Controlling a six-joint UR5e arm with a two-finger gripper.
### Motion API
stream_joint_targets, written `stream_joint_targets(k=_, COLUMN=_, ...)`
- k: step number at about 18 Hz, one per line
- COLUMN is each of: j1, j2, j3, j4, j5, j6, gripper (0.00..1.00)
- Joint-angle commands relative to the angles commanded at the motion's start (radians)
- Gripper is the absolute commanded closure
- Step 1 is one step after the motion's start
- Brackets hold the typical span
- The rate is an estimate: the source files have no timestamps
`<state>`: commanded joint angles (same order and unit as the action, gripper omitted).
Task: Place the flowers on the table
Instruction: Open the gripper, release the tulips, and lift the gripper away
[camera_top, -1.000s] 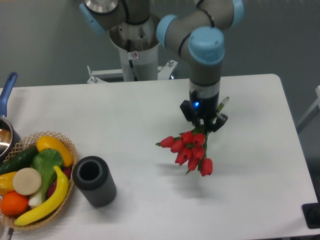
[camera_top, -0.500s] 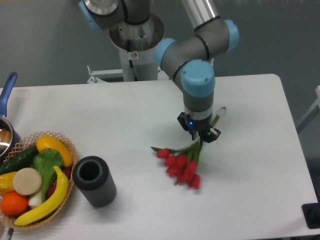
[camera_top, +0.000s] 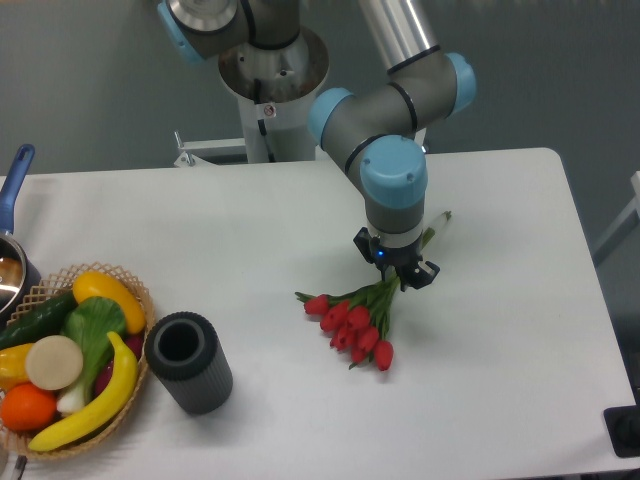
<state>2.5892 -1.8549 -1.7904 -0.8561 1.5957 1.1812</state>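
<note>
The flowers (camera_top: 350, 325), a bunch of red tulips with green leaves, lie low on the white table (camera_top: 500, 330) near its middle, buds pointing toward the front left. Their green stems run up and right under my gripper (camera_top: 400, 275), and the stem ends stick out behind it toward the back right. My gripper points straight down over the stems and is shut on them. The fingertips are partly hidden by the leaves, and whether the buds rest fully on the tabletop is hard to tell.
A dark grey ribbed cylinder cup (camera_top: 188, 361) stands at the front left. Beside it a wicker basket (camera_top: 135, 300) holds a banana, orange and vegetables. A pot with a blue handle (camera_top: 14, 180) sits at the left edge. The arm's base (camera_top: 270, 90) rises behind the table.
My gripper has come down and shifted slightly left with the flowers. The buds dropped from hanging above the table to lying low on it.
</note>
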Motion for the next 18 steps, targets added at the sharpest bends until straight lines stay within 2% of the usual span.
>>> stream_joint_targets(k=2, j1=0.040, j2=0.034, j3=0.029, j4=0.000, j5=-0.086, j6=-0.005, gripper=0.00)
stream_joint_targets(k=4, j1=0.069, j2=0.071, j3=0.048, j4=-0.023, j5=-0.114, j6=-0.008, gripper=0.00)
stream_joint_targets(k=6, j1=0.097, j2=0.118, j3=0.063, j4=-0.079, j5=-0.118, j6=0.002, gripper=0.00)
stream_joint_targets(k=8, j1=0.115, j2=0.141, j3=0.109, j4=-0.180, j5=-0.122, j6=0.035, gripper=0.00)
stream_joint_targets(k=10, j1=0.132, j2=0.152, j3=0.156, j4=-0.294, j5=-0.117, j6=0.139, gripper=0.00)
stream_joint_targets(k=11, j1=0.159, j2=0.167, j3=0.163, j4=-0.331, j5=-0.117, j6=0.200, gripper=0.00)
stream_joint_targets(k=14, j1=0.235, j2=0.218, j3=0.149, j4=-0.379, j5=-0.125, j6=0.372, gripper=0.00)
stream_joint_targets(k=18, j1=0.354, j2=0.264, j3=0.131, j4=-0.445, j5=-0.194, j6=0.587, gripper=0.00)
